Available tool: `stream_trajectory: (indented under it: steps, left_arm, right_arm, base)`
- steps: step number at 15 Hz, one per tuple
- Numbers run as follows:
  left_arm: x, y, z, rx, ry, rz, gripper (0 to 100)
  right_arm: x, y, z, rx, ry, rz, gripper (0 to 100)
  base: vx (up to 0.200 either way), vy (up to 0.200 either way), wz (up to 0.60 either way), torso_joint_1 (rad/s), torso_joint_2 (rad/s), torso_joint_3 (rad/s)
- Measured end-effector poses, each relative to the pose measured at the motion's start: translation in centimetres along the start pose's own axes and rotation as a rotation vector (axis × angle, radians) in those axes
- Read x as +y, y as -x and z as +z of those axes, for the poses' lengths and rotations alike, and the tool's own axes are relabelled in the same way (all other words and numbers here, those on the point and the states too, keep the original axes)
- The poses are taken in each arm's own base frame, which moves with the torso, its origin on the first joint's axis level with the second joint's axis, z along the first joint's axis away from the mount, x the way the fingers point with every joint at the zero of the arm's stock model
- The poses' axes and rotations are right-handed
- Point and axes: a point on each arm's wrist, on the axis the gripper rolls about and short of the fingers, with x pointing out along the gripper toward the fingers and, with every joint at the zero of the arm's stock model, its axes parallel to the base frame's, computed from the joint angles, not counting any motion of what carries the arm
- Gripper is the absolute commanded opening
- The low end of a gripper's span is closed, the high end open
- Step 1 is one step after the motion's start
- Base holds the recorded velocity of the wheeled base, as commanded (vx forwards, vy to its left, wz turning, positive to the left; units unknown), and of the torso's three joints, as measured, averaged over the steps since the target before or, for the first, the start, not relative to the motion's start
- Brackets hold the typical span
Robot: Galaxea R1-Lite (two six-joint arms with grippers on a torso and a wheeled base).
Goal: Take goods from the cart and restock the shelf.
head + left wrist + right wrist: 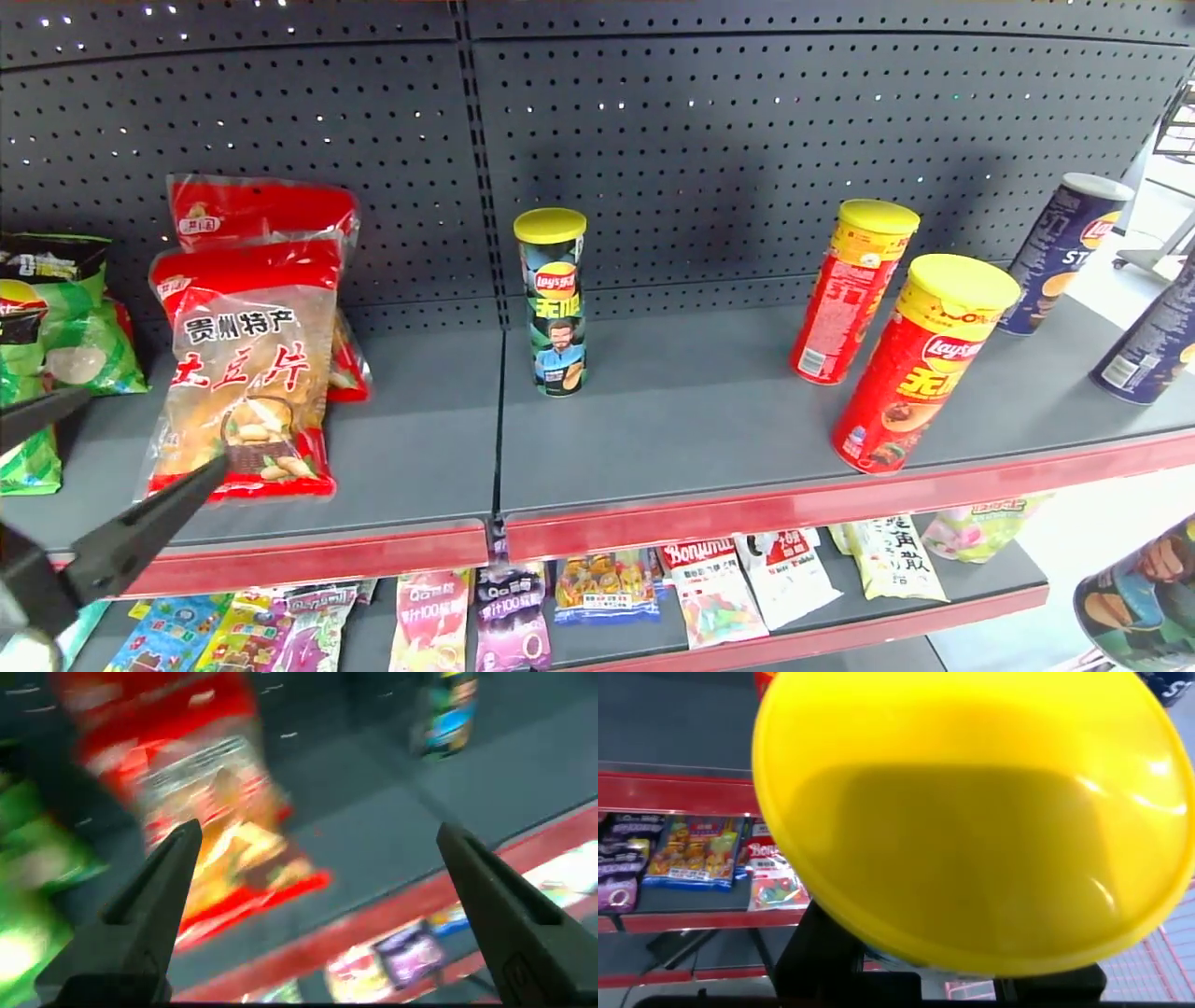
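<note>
Head view: a dark grey shelf (672, 411) with a red front edge and a pegboard back.

At eight o'clock the left gripper (154, 429) hangs before the shelf edge, its two black fingers spread wide with nothing between them. Just behind it stand two red bags (247, 373), one behind the other. Green bags (56, 327) sit at nine o'clock.

Near the centre a dark can (553, 303) with a yellow lid stands upright, well apart from its neighbours. At three o'clock are two red cans (920, 364) with yellow lids, the nearer one close to the front edge. Two blue cans (1064, 252) stand beyond them at the right edge.

At five o'clock, below shelf level and cut off by the corner, is the held can (1134, 597), dark green. The nearer red can stands between it and the shelf's middle. Candy packets (709, 588) lie on the lower shelf at six o'clock.

The right wrist view adds the held can's yellow lid (971, 812) seen close, with the right gripper (938, 985) clamped on the can beneath it.

The left wrist view, blurred, shows the spread fingers (159, 905) with the red bags and dark can beyond.
</note>
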Motion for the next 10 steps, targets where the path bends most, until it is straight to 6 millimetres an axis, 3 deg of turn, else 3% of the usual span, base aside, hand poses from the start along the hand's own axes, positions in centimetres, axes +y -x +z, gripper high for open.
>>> stream_trajectory:
  steps: [6,10]
  left_arm:
    - [0.3,-10.9,3.5,0.006,0.075,-0.368,100]
    - [-0.5,-15.4,4.5,0.001,0.076,-0.484,100]
  right_arm:
    - [0.0,0.4,-0.1,-0.015,-0.002,-0.001,0]
    - [0.0,0.5,-0.4,-0.012,-0.003,-0.005,0]
  base:
    - [0.000,0.000,0.00,0.000,0.00,0.000]
    - [0.000,0.000,0.00,0.000,0.00,0.000]
